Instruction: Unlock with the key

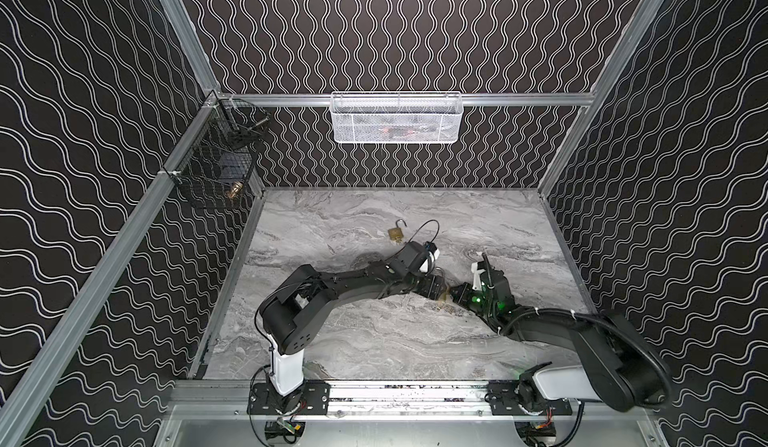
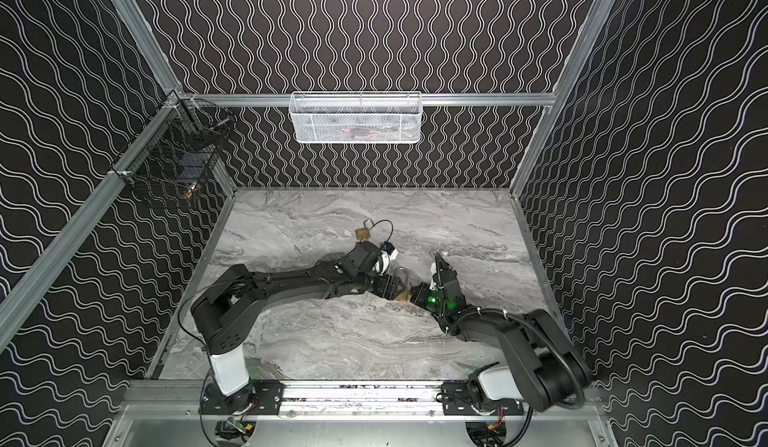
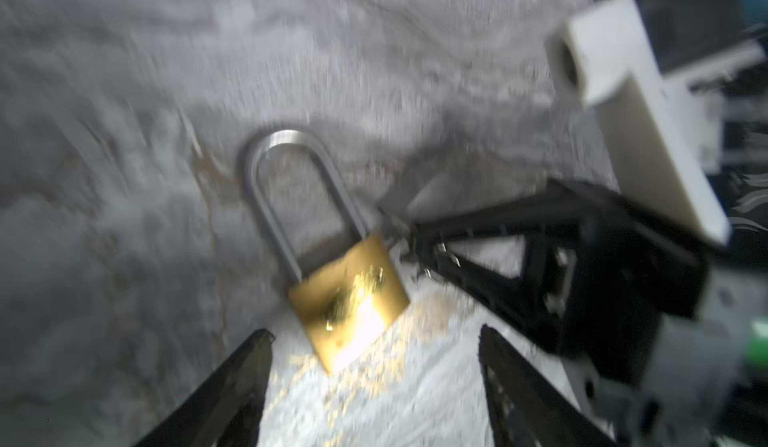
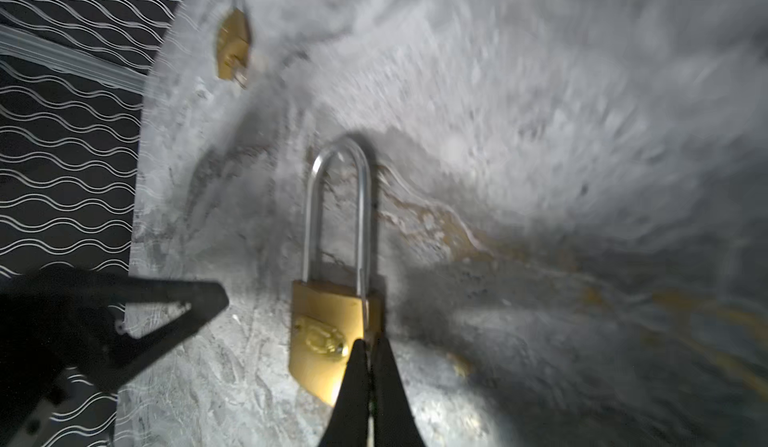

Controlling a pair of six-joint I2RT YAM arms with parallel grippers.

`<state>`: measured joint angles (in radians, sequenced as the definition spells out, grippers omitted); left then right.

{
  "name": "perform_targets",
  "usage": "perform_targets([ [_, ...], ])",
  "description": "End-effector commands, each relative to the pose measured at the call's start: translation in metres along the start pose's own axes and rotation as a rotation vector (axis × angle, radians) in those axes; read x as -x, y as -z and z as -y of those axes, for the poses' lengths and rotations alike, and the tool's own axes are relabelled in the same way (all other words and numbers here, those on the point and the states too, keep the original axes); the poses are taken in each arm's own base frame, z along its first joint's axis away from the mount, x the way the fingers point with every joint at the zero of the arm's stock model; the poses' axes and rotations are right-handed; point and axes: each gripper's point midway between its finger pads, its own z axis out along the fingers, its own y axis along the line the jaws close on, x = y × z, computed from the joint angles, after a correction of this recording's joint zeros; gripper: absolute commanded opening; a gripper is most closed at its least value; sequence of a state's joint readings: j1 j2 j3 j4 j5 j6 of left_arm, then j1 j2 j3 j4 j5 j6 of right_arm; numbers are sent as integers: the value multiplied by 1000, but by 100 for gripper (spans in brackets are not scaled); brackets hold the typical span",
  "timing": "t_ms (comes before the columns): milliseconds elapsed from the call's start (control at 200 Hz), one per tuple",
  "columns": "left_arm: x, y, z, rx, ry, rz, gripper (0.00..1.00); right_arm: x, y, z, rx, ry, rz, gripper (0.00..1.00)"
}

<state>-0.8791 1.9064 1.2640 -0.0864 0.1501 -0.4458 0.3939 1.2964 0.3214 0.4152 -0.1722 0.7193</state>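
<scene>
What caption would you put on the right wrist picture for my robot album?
Shut right gripper poised at a long-shackled brass padlock lying on the marble table.

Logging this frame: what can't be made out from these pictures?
Key: the right wrist view is blurred, and the tips of the shut right gripper hide whatever they pinch beside the long-shackled brass padlock.
Its keyhole: not shown in either wrist view, too small in both top views.
Contents of the white wire-mesh basket: only a reddish blur through the mesh in both top views.

Overhead pair; wrists close, seemingly downward
</scene>
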Motion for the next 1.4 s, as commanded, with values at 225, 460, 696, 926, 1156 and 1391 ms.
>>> perform_targets([
  [225,-20,-17,-25,463,34,-191,78,2,65,37,-176,3,133,0],
  [460,-33,-37,-32,546,137,-210,77,-20,76,34,-120,-14,66,0],
  [696,-44,-53,-29,512,186,-229,76,-23,76,32,-96,-7,66,0],
  [926,-62,-65,-29,498,284,-293,63,-30,76,29,-62,-27,44,0],
  [1156,-55,-60,-23,465,338,-245,49,-35,77,24,-22,1,27,0],
  [1391,-27,-41,-27,448,333,-143,46,-44,67,23,33,25,6,0],
])
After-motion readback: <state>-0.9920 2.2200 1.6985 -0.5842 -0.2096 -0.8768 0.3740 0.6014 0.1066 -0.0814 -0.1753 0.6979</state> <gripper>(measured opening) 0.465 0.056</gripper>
